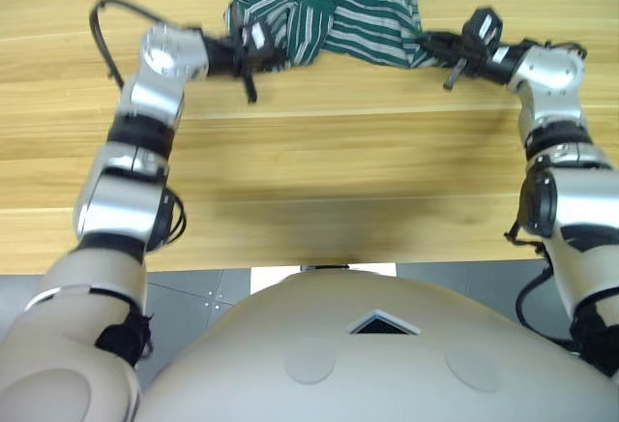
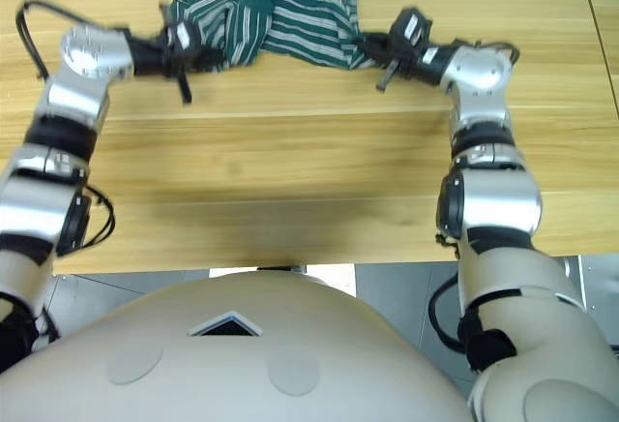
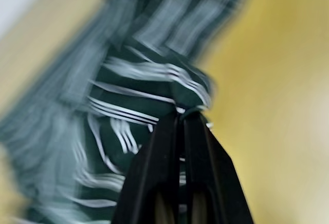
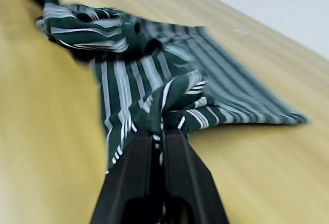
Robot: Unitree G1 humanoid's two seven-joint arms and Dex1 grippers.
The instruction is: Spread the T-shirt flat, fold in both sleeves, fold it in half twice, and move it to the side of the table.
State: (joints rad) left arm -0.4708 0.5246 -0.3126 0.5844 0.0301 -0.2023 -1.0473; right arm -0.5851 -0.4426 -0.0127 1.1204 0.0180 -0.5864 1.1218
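Left end effector (image 3: 181,117): fingers pressed together on a bunched fold of the T-shirt (image 1: 329,1). The pinch looks thin to us.
Right end effector (image 4: 158,133): likewise clamped on a puckered edge of the striped cloth, with a small hump of fabric standing just past its tips.
Where the shirt is: it lies crumpled on the tabletop (image 1: 319,161) between the two end effectors and runs away beyond them. It is not yet flat.
Slip risk: we judge either pinch could let go if the arms draw apart sharply, because little cloth sits between the fingers.
Layer risk: each grip may hold more than one layer. If so, pulling would drag the heap rather than open it.
Twist risk: uneven pulling would skew the body and leave a sleeve tucked under.
In the way: mainly the shirt's own folds — a thick rumple sits just beside the left end effector.
Nearby: a black cable loop (image 1: 102,20) arches behind the left wrist, well apart from the cloth — we see little chance of a snag.
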